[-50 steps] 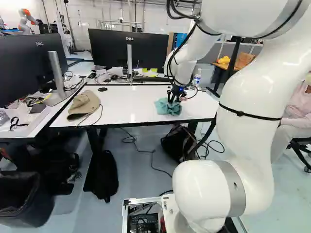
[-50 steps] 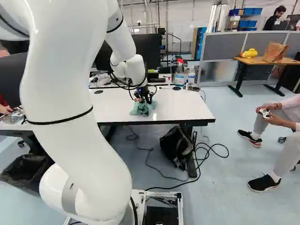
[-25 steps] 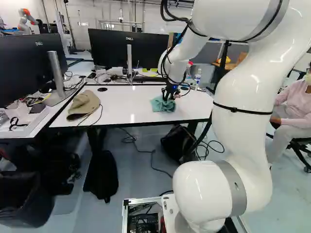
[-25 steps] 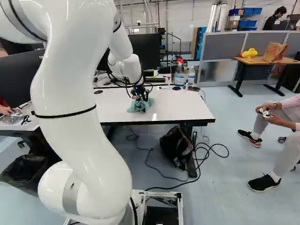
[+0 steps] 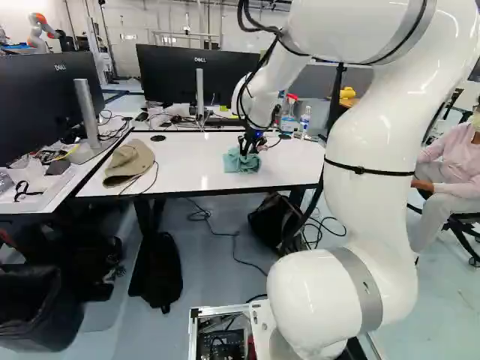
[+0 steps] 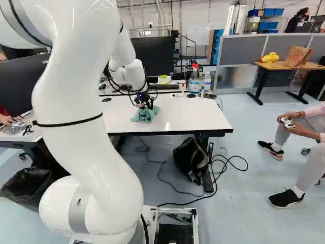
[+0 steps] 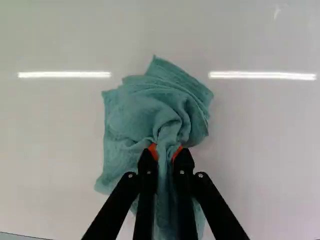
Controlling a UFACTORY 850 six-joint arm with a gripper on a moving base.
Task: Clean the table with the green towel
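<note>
Left base view places the tool [image 5: 248, 150] just above the middle of the frame, gripping the green towel [image 5: 238, 162] on the white surface [image 5: 180, 174]. At that range the fingertips are small, dark and partly masked by cloth. The arm [image 5: 367, 225] is cut off at the top edge, and its cables pass just left of the spray bottle [image 5: 288, 120]. In the right base view, the arm conceals the left end of the surface. Wrist view confirms the grip: both fingers [image 7: 147, 175] bear on a bunched fold from two sides; the part of the towel behind them is hidden. Count: one towel, two fingers, two orange pads [image 7: 153, 151], one tan hat [image 5: 129, 161] at left centre of the left base view, and two bottles, the spray bottle and a clear bottle [image 6: 207, 81], above the centre of the right base view. Towel orientation: crumpled, lying on the surface, long axis roughly parallel to the fingers; one corner points ahead of the tool, and the opposite end passes back between and beneath the fingers.
</note>
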